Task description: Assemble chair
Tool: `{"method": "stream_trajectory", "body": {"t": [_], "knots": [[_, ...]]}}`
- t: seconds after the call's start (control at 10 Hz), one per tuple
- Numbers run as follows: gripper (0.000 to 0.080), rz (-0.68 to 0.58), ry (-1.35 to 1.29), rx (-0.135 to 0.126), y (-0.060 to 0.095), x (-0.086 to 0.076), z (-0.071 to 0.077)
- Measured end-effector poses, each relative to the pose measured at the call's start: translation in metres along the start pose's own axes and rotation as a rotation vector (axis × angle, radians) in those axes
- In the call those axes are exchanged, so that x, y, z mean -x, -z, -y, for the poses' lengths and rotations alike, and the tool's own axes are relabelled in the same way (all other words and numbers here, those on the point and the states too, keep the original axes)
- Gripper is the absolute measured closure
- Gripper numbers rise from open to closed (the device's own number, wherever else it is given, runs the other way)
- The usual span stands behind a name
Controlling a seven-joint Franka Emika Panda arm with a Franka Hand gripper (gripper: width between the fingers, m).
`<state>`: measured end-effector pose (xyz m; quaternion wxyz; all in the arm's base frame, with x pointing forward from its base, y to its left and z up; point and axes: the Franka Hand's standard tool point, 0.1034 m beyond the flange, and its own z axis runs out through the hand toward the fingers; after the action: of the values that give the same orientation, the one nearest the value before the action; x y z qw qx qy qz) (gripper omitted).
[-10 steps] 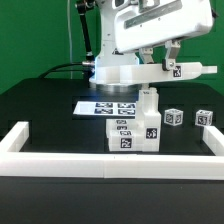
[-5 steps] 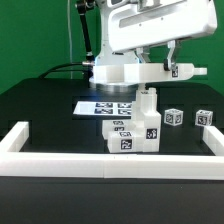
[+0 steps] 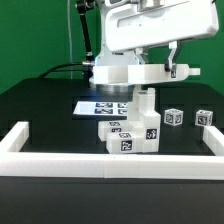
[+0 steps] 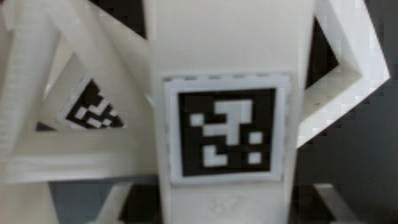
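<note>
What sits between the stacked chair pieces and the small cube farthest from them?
One more small tagged cube stands there, plain in the exterior view.

No legible text, brand or number was shown, only black-and-white square tags (image 4: 222, 125) marked chair parts (image 3: 131, 130), marker board (image 3: 98, 107).

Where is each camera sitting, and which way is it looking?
Exterior view: sits off the arm, low beside the black table. It looks across a white rail at the half-built chair; the arm and its hand show above.
Wrist view: rides on the wrist and looks very close at a tagged white part; I can't make out any finger for sure.
Shared: probably that tagged white part, gripped in the hand.
</note>
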<state>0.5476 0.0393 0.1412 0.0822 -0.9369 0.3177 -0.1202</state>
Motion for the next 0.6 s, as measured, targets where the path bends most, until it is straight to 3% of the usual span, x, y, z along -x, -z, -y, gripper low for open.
{"method": "stream_trajectory", "body": {"t": [0.3,0.6], "knots": [[0.0503,0.000,-0.018,0.000,0.0004,-0.0010,-0.0004],[0.0503,0.010,-0.196,-0.003,0.0036,-0.0041,-0.0024]]}}
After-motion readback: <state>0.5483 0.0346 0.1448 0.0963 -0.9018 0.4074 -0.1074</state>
